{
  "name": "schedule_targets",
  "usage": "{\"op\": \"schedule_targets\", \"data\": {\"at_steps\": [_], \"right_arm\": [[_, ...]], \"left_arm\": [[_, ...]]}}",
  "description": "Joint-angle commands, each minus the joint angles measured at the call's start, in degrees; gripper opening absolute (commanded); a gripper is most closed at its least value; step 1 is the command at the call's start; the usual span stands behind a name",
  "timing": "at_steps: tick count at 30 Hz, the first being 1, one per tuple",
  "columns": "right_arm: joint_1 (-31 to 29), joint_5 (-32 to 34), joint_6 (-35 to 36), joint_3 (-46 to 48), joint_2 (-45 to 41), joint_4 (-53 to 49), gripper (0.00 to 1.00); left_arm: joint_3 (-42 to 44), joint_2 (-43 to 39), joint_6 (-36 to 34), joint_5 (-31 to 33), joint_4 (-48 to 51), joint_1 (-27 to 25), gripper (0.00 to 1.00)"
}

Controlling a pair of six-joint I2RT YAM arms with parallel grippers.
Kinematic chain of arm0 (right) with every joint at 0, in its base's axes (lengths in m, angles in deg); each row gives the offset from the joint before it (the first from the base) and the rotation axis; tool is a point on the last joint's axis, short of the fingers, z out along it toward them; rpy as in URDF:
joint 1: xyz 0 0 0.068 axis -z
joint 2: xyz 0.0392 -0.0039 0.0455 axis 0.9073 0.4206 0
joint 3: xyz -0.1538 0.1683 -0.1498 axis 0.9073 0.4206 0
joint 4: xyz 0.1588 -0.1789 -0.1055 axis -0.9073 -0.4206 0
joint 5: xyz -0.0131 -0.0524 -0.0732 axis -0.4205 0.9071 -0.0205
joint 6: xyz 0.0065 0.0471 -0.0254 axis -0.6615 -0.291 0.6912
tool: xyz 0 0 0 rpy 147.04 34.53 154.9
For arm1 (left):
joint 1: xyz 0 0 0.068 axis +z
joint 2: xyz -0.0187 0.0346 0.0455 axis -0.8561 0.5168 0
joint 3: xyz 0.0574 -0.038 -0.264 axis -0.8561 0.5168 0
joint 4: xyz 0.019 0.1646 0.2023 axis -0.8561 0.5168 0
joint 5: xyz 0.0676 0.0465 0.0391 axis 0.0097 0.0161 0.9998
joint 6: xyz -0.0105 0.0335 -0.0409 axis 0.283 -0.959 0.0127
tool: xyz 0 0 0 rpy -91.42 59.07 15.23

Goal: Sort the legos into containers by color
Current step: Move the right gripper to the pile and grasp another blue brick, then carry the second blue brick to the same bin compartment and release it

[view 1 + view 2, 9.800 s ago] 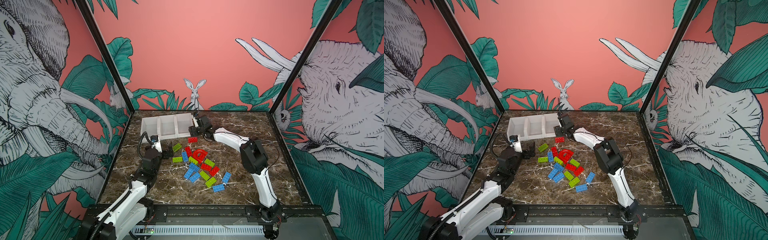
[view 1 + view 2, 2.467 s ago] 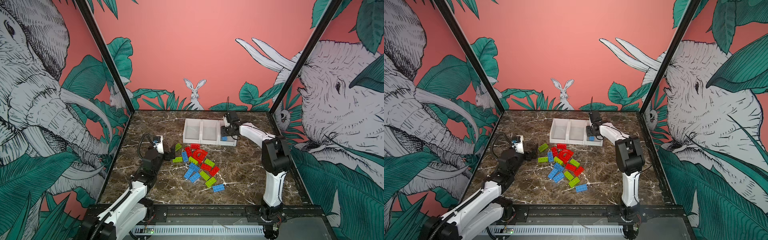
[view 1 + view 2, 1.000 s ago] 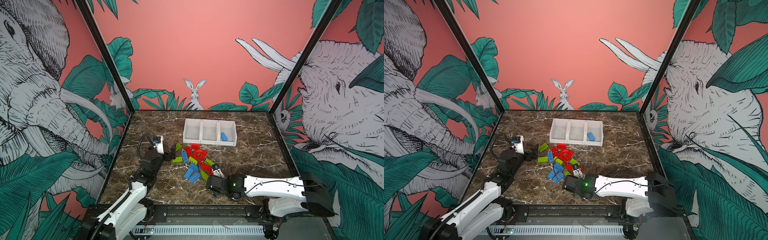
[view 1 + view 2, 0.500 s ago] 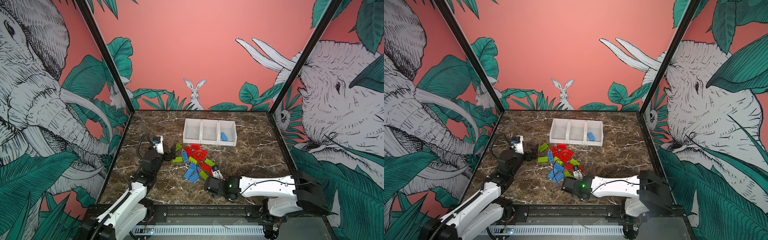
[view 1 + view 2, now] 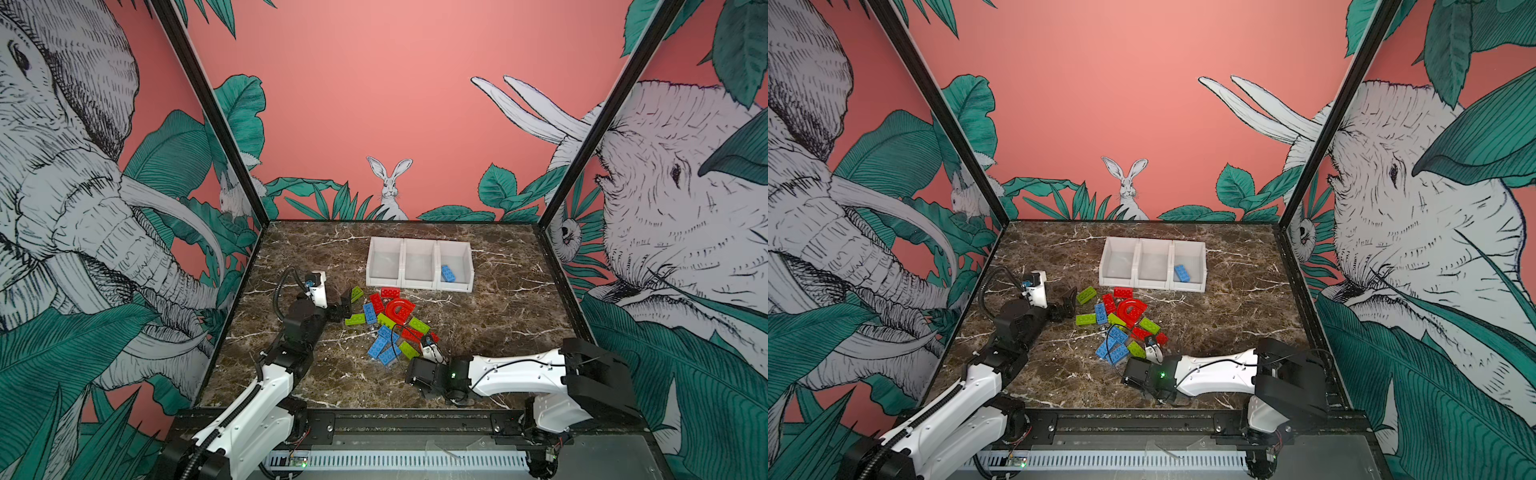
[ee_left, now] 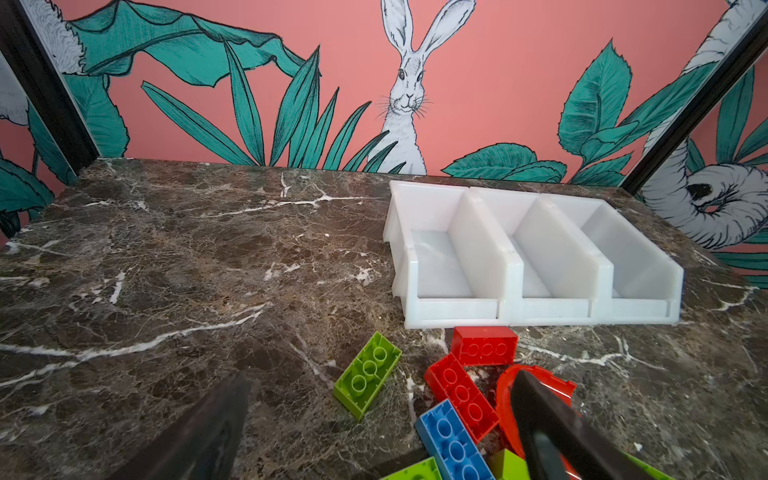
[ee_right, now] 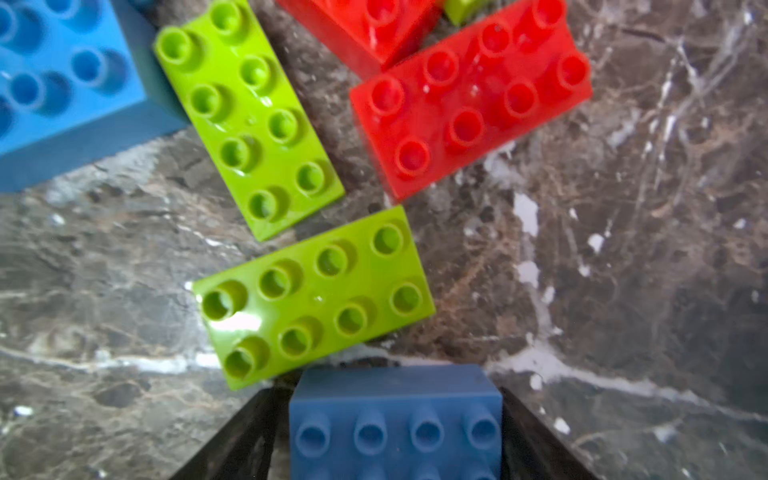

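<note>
The right gripper (image 7: 392,444) is bracketing a blue brick (image 7: 395,399), jaws flanking either side; whether they are squeezing yet I cannot tell. Just ahead, the legos (image 5: 395,322) are lying unsorted. Well beyond, the containers (image 5: 419,286) are holding one sorted brick (image 5: 448,273). Sorting is barely beginning. Across the pile, the left gripper (image 5: 345,306) is gaping, empty.

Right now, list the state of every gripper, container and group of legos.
left gripper: open, empty, beside the loose legos.
right gripper: closed on a blue brick.
left container: empty.
middle container: empty.
right container: holding one blue lego.
loose legos: mixed colors, unsorted on the table.
</note>
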Motion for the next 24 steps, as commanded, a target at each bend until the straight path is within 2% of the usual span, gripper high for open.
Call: {"op": "schedule_targets", "data": {"at_steps": [1, 7, 15, 20, 24], "right_arm": [[0.8, -0.6, 0.5, 1.7, 0.6, 2.1, 0.73], [1.0, 0.3, 0.4, 2.7, -2.1, 0.9, 0.57], [5.1, 1.2, 3.4, 6.5, -12.7, -0.1, 0.48], [13.9, 0.0, 11.7, 6.4, -23.1, -2.1, 0.44], [23.0, -2.1, 20.2, 2.8, -26.8, -4.3, 0.42]], "left_arm": [[0.7, -1.1, 0.8, -0.5, -1.0, 0.1, 0.99], [0.8, -0.9, 0.8, -0.3, -1.1, 0.1, 0.99], [0.8, -0.5, 0.9, -0.4, -1.4, 0.1, 0.99], [0.8, -0.6, 1.2, -0.9, -1.5, 0.1, 0.99], [0.9, -0.3, 1.2, -0.8, -1.7, 0.1, 0.99]]}}
